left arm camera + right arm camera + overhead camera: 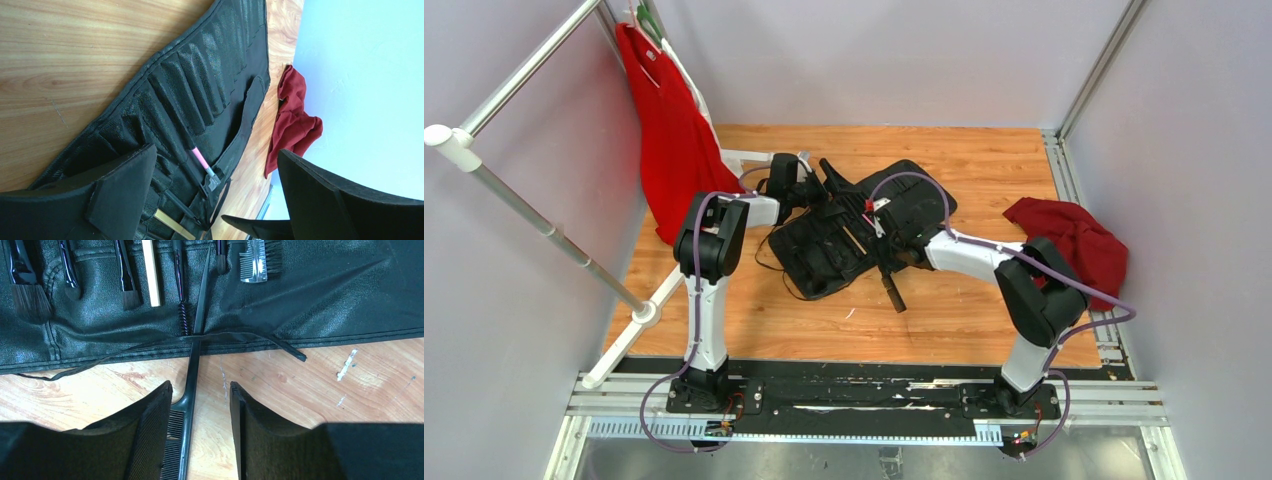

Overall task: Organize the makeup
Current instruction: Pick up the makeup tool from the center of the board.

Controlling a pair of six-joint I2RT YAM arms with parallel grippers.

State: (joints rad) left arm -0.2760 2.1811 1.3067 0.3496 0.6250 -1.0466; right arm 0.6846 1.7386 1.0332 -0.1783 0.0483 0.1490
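Note:
A black fabric roll (849,235) lies open on the wooden table. Several makeup brushes sit in its slots in the right wrist view: a wide black brush (25,287), a tan shaft (151,275), a mascara wand (183,312) and a clear comb-brush (255,262). A black tail comb (186,412) lies on the wood, its tail reaching into the roll. My right gripper (200,390) is partly open and straddles the comb. My left gripper (216,152) is open and empty above the roll, near a pink brush (200,157). In the top view, the left gripper (814,188) is over the roll's middle and the right gripper (882,250) at its near edge.
A dark red cloth (1074,245) lies at the table's right edge; it also shows in the left wrist view (292,120). A red garment (669,150) hangs on a white pipe rack (544,225) at the left. The roll's black cords (280,345) trail onto the wood.

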